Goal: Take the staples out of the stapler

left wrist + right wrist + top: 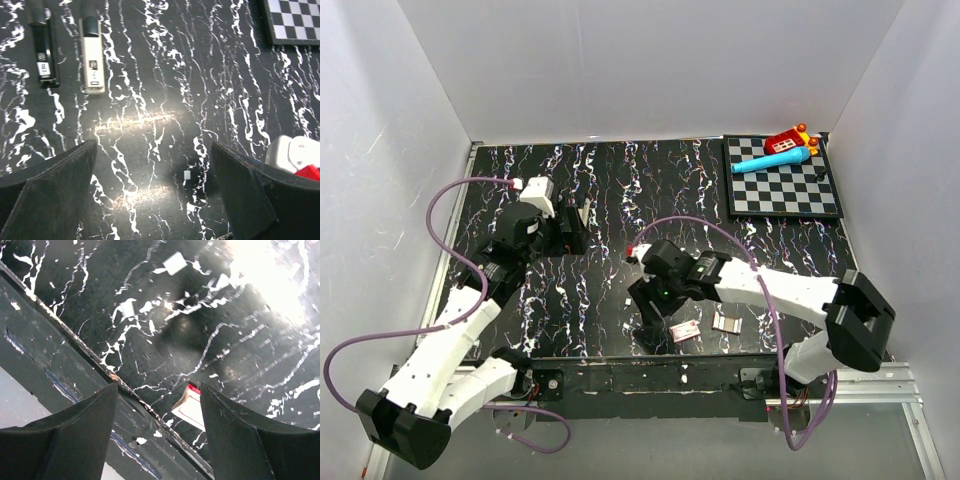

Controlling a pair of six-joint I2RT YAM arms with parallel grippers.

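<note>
Left arm [450, 350]: white and black, its elbow at the bottom left of the top view, closest to the camera; it reaches up over the left part of the table, and a purple cable [438, 205] loops beside it.
Right arm [790, 290]: it comes from the bottom right and stretches to the left, low over the near edge.
Table [600, 180]: black top with white marble veins, with white walls [620, 60] on three sides.
Chessboard [790, 195]: lies flat in the far right corner, well apart from both grippers; a light blue toy [772, 160] and a red toy [788, 140] rest on its far edge.
Left gripper [154, 150]: fingers spread wide, nothing between them, only bare table below.
Right gripper [159, 390]: fingers [85, 430] apart, pinching nothing, pointing down at the near edge of the table.
Two staplers: on the left half of the table, just ahead of the left gripper and not touched by it; they lie side by side, one pale grey with a dark end and one black.
Red-and-white box [190, 407]: flat on the table by the near edge, just beside one right finger; I cannot tell if they touch.
Silvery ribbed piece [727, 321]: just right of the box; too small to tell what it is.
White scrap [187, 174]: tiny, on the table between the left fingers.
</note>
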